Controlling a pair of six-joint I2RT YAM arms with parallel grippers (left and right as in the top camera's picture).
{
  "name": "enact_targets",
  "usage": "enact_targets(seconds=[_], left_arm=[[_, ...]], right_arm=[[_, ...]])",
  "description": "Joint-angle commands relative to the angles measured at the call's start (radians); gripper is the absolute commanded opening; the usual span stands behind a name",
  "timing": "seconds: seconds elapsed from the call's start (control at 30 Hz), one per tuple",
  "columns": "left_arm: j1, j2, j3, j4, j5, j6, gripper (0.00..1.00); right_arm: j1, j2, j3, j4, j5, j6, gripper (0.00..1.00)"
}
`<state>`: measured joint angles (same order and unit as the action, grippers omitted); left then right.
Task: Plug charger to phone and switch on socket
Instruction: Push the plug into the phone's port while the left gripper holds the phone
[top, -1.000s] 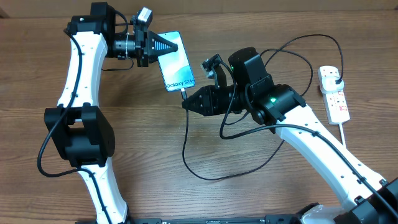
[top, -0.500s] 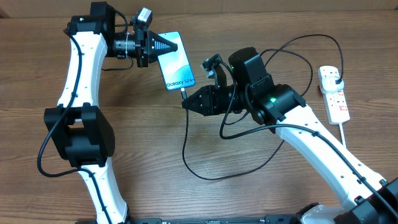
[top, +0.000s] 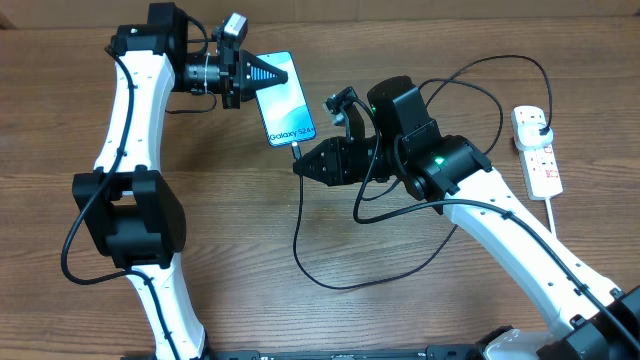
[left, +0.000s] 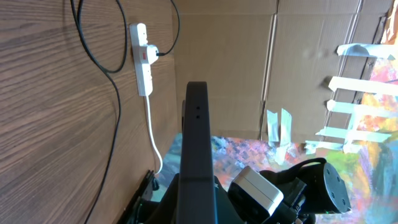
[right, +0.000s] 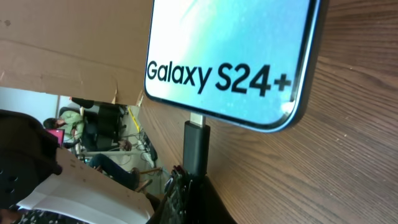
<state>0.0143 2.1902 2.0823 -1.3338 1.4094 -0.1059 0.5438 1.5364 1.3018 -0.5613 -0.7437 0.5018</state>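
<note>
The phone (top: 288, 100) shows its light blue "Galaxy S24+" screen and is held tilted above the upper middle of the table. My left gripper (top: 266, 72) is shut on its top end. The left wrist view shows the phone (left: 197, 124) edge-on between that gripper's (left: 198, 194) fingers. My right gripper (top: 299, 164) is shut on the charger's black connector (right: 196, 146). The connector's metal tip meets the phone's (right: 230, 50) bottom edge, with a short bit of metal showing. The charger's cable (top: 330, 283) loops over the table to a white plug (top: 541, 127) seated in the white socket (top: 537, 152) at the far right.
The socket's thick white cord (top: 556, 215) runs toward the front right, beside my right arm. The black cable makes a wide loop under that arm. Brown cardboard walls (left: 311, 56) stand past the table's far side.
The left gripper and the phone have shifted very slightly to the right. The right arm and the connector have not visibly moved.
</note>
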Motion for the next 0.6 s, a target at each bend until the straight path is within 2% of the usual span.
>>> enact_targets(seconds=[0.0, 0.57], left_arm=[[-0.015, -0.029, 0.021, 0.0, 0.023, -0.01, 0.04], [-0.023, -0.029, 0.021, -0.001, 0.024, 0.011, 0.04]], right_arm=[[0.0, -0.007, -0.001, 0.007, 0.01, -0.001, 0.04], [-0.002, -0.007, -0.001, 0.039, 0.01, 0.0, 0.04]])
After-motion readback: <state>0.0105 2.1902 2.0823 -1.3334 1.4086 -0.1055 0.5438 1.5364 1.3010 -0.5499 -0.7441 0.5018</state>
